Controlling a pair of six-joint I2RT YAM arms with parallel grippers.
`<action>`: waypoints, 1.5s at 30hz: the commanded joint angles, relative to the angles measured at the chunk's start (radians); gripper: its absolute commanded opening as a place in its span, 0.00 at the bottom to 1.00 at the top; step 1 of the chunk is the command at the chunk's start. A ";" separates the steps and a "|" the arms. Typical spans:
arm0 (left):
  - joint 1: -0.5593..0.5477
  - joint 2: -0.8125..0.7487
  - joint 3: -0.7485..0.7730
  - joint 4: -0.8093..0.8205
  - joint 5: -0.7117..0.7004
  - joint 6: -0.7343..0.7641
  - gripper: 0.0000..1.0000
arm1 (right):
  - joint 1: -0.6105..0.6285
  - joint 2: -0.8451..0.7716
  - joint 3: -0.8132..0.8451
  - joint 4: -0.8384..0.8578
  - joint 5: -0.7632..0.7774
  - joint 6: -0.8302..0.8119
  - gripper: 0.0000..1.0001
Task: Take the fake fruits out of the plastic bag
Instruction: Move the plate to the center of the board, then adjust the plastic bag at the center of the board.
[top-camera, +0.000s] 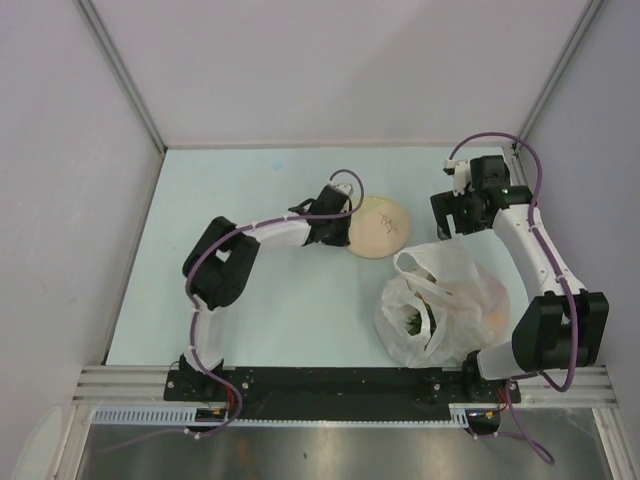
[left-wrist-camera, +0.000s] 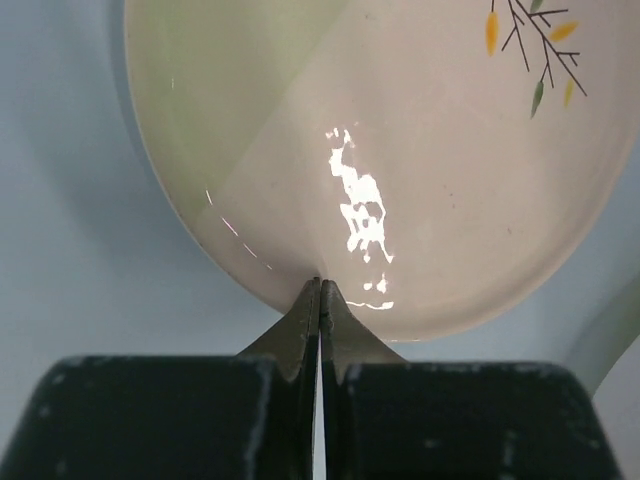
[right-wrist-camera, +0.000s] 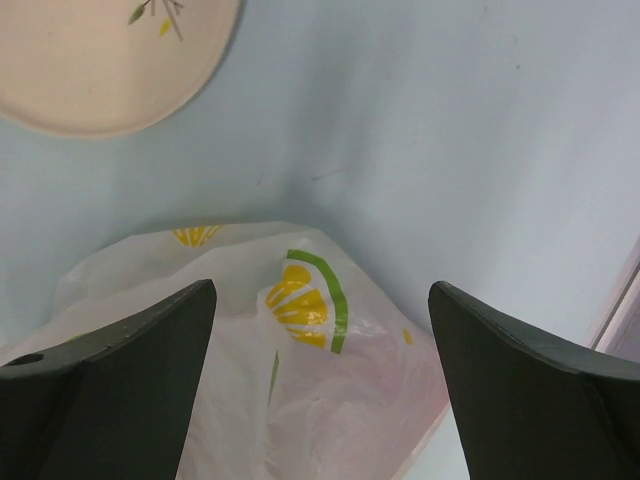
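The plastic bag (top-camera: 440, 305), thin, white and printed with lemon slices, lies crumpled at the near right of the table. A dark green fruit piece (top-camera: 414, 321) shows through its mouth, and an orange tint (top-camera: 496, 316) shows through its right side; the other fruits are hidden. My right gripper (top-camera: 455, 228) hangs open and empty above the bag's far edge. In the right wrist view the bag (right-wrist-camera: 310, 400) lies below and between the spread fingers of the gripper (right-wrist-camera: 321, 290). My left gripper (top-camera: 348, 228) is shut, with its tips (left-wrist-camera: 320, 285) at the left rim of the plate.
A round beige plate (top-camera: 382, 222) with a small leaf print lies mid-table, left of the right gripper; it also shows in the left wrist view (left-wrist-camera: 420, 150) and the right wrist view (right-wrist-camera: 100, 60). White walls close in the pale blue table (top-camera: 250, 200).
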 joint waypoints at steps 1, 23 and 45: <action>-0.001 -0.107 -0.242 -0.145 -0.093 0.121 0.00 | 0.047 0.030 0.007 0.050 -0.021 0.013 0.92; -0.509 -0.529 -0.906 0.081 0.243 0.082 0.00 | 0.167 0.393 0.482 0.048 -0.055 0.051 0.93; 0.040 -0.626 -0.213 -0.077 0.448 0.511 0.84 | 0.084 0.059 0.543 -0.331 -0.279 -0.145 1.00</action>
